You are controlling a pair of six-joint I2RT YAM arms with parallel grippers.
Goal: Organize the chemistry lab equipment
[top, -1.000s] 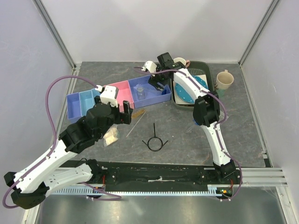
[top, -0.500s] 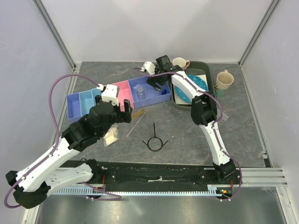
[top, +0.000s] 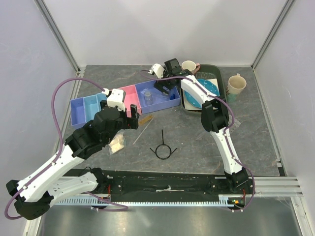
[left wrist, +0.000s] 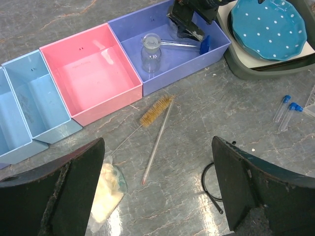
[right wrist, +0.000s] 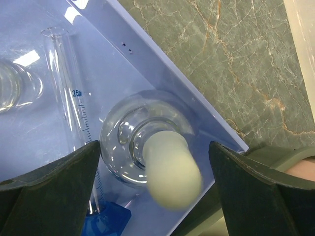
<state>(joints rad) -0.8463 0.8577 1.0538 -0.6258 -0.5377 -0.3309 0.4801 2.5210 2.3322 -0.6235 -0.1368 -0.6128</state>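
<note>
Entry: bottle and loose items, all positions referred to the purple bin (left wrist: 187, 69).

The right gripper (right wrist: 155, 147) had its jaws spread wide and held nothing, poised over the right end of the purple bin. The white-capped clear bottle (right wrist: 162, 162) stood upright inside that bin, in its right corner, between the spread fingers. A gap showed on one side; the other side was too close to call. The blue-based cylinder (right wrist: 71, 98) lay on its side in the same bin, just beside the bottle.

The left gripper (left wrist: 157, 145) was also wide open and empty, hovering over the table on the near side of the purple bin. Outside the bin lay:
- a thin rod (left wrist: 157, 142) and a bristle brush (left wrist: 155, 110), just off its front wall
- the small clear bag (left wrist: 108, 187), further out, near-left
- the black wire loop (left wrist: 209, 182), further out, near-right
- the blue-capped vials (left wrist: 283, 108), well off its right end

Judgement: the bottle looked like smooth glass, rigid, breakable and likely slippery. It would be best taken across the round body below the shoulder, not by the cap. The rod was judged light, stiff and prone to roll, lying flush on the table. It should be pinched at mid-length, across its axis, with a gentle close.
</note>
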